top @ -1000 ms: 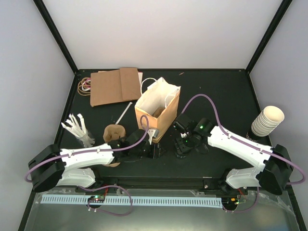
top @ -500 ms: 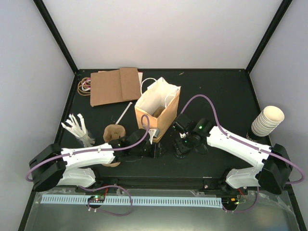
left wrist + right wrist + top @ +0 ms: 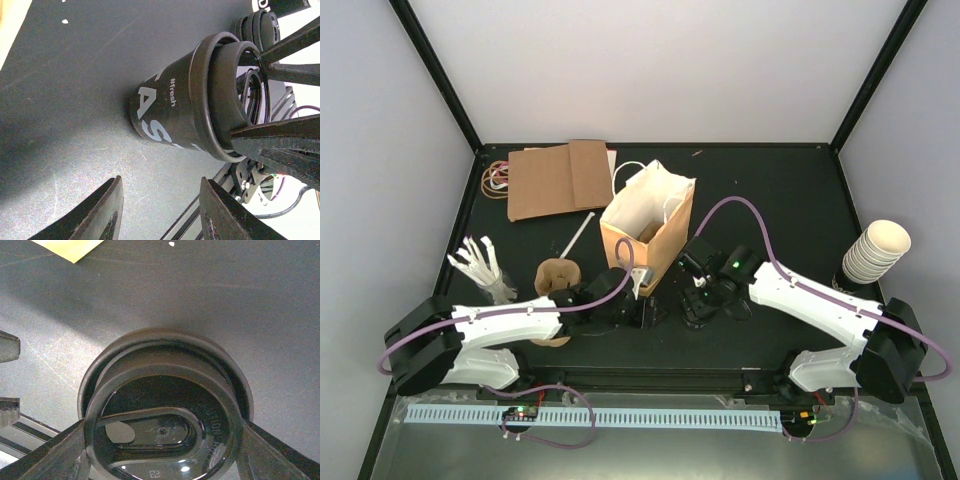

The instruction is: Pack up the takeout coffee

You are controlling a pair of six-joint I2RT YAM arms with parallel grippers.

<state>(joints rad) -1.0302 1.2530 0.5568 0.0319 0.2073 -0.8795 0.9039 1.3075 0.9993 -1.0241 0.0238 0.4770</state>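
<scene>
One takeout coffee (image 3: 170, 107), a dark cup with white lettering and a black lid (image 3: 165, 430), stands upright on the black table in front of the paper bag (image 3: 645, 225). My right gripper (image 3: 698, 298) is part open around it, with a finger at each side of the lid (image 3: 160, 452). My left gripper (image 3: 160, 210) is open just left of the cup, low over the table, with only bare tabletop between its fingers (image 3: 100, 215). In the top view my left gripper (image 3: 645, 312) sits at the bag's near corner.
A brown pulp tray (image 3: 557, 275) lies left of the left gripper. A stack of cream cups (image 3: 878, 250) stands at the right edge. White utensils in a holder (image 3: 485, 265), flat brown paper (image 3: 560, 178), rubber bands (image 3: 497, 178) and a straw (image 3: 577, 235) are at the left and back.
The left arm's shoulder and forearm have shifted slightly. Both grippers and the cup stay about where they were.
</scene>
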